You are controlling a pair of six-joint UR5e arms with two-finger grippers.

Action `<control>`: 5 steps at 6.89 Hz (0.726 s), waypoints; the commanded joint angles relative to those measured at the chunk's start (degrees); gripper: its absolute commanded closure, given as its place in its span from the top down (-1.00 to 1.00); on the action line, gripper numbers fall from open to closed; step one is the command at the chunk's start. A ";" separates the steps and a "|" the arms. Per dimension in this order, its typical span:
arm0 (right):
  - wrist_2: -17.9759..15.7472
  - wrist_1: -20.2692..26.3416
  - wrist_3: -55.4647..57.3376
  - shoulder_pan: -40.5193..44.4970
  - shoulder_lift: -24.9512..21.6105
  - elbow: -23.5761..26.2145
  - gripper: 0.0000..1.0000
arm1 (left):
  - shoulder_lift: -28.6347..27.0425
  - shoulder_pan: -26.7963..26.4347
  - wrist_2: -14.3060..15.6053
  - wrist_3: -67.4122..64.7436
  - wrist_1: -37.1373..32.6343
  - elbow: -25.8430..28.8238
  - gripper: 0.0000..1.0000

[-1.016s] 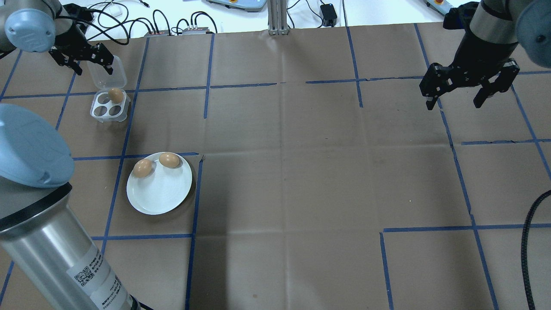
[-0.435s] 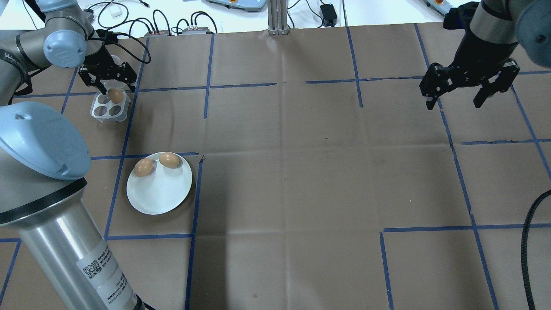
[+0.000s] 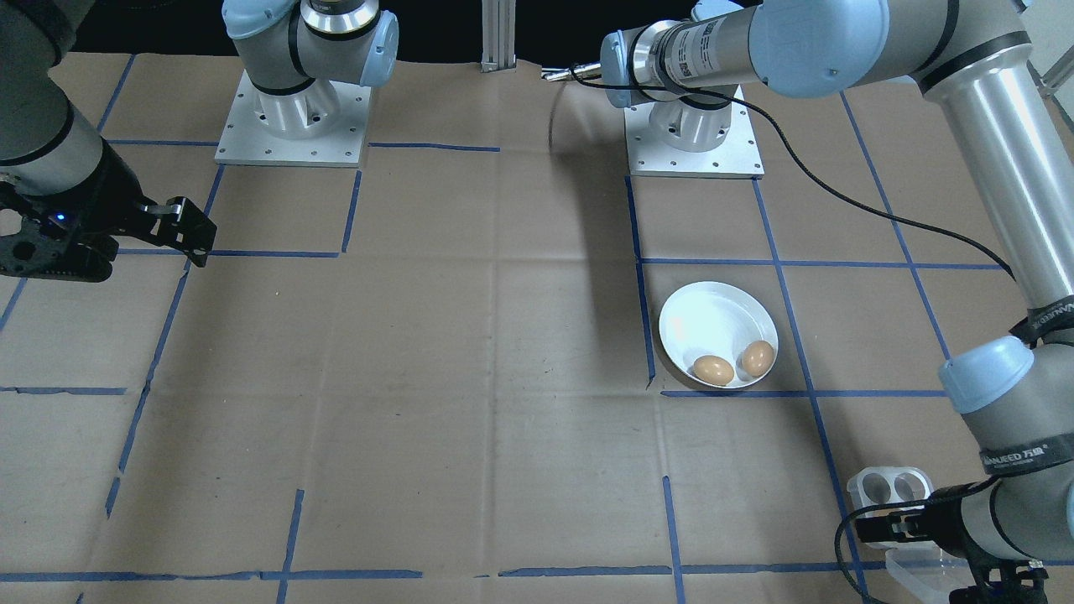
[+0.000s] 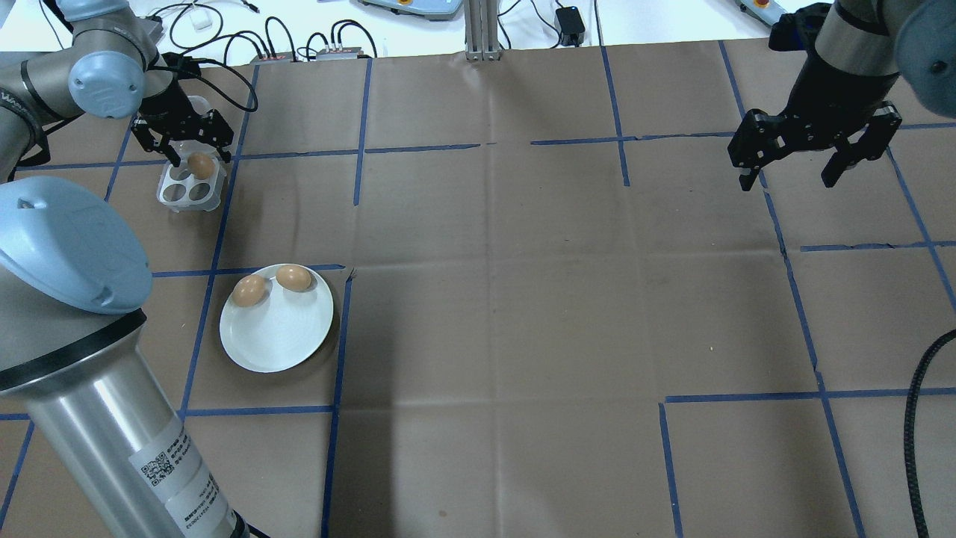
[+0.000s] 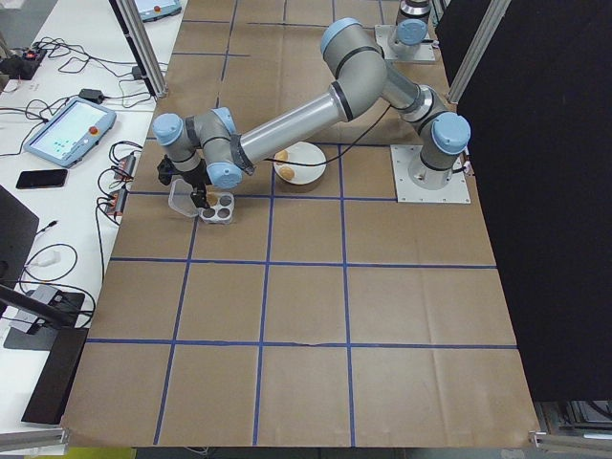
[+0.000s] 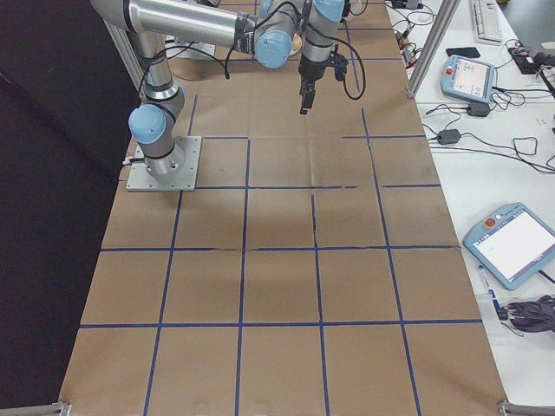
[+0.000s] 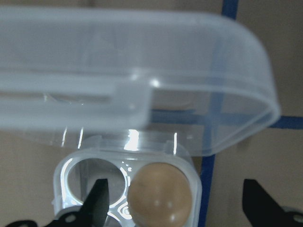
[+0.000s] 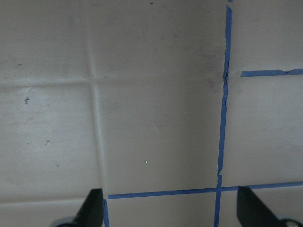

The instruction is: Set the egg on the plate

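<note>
Your left hand sits spread wide right over the egg tray, fingers either side of the last egg, which is still in its cup with two eggs already on the plate nearer the robot. If you close off-centre, I'd guess a fingertip catches the tray rim or the clear lid just behind and drags the whole tray or cracks the shell. Right hand is wide open too, empty, well away from the tray.

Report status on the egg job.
Left gripper open over last egg in tray. Right gripper open, idle. Two eggs on plate. Nothing blocking.
</note>
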 commanded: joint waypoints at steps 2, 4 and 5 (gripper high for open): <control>-0.02 0.00 0.00 0.00 0.00 0.00 1.00 | 0.22 0.24 -0.06 0.09 -1.42 -0.01 0.55; -0.02 0.00 0.00 0.00 0.00 0.00 1.00 | 0.39 0.32 -0.06 0.09 -2.30 0.26 0.14; -0.02 0.00 0.00 0.00 0.00 0.00 1.00 | 0.31 0.32 -0.06 0.09 -2.31 0.26 0.00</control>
